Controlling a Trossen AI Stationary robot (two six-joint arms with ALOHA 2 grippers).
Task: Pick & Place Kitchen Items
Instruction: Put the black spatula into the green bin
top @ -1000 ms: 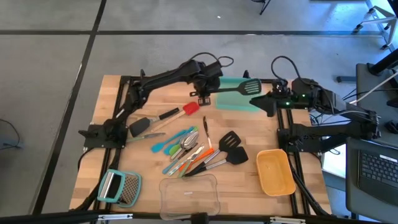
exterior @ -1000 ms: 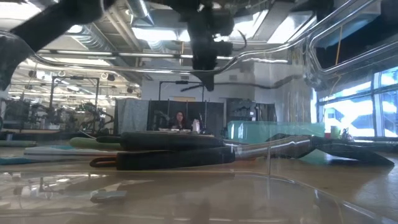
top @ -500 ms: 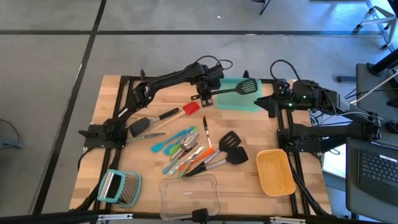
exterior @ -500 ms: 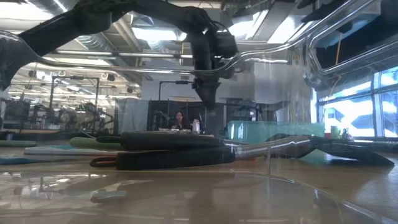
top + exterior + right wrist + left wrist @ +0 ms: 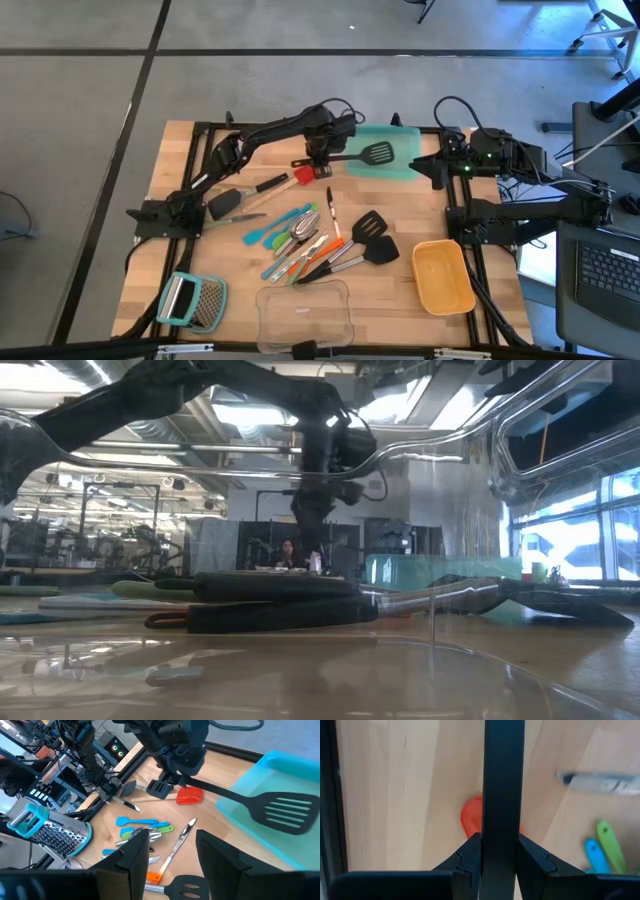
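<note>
My left gripper (image 5: 320,163) is at the far middle of the table, pointing down and shut on a black slotted spatula (image 5: 365,155). The spatula's head (image 5: 285,812) is over the teal container (image 5: 395,165); whether it touches the container I cannot tell. Below the gripper a red spatula (image 5: 470,815) with a wooden handle lies flat on the table. More kitchen items (image 5: 300,240) lie in a loose pile at the table's middle. My right gripper (image 5: 435,168) waits open at the far right, raised, with nothing between its fingers. My left gripper pinches the spatula's black handle (image 5: 504,840) between its two fingers (image 5: 470,855), near the handle's free end. The fingers come from above, pointing down, and lie across the handle. The spatula lies about level, its handle end clear of the table.
Two black spatulas (image 5: 372,235) lie right of the pile and another (image 5: 232,203) lies at the left. A yellow container (image 5: 443,275) stands at the near right, a clear container (image 5: 305,312) at the near edge, and a grater (image 5: 192,300) at the near left.
My left gripper has come down with the black spatula and tipped until it points straight down. The spatula has stayed in the hold and its head has sunk over the teal container.
</note>
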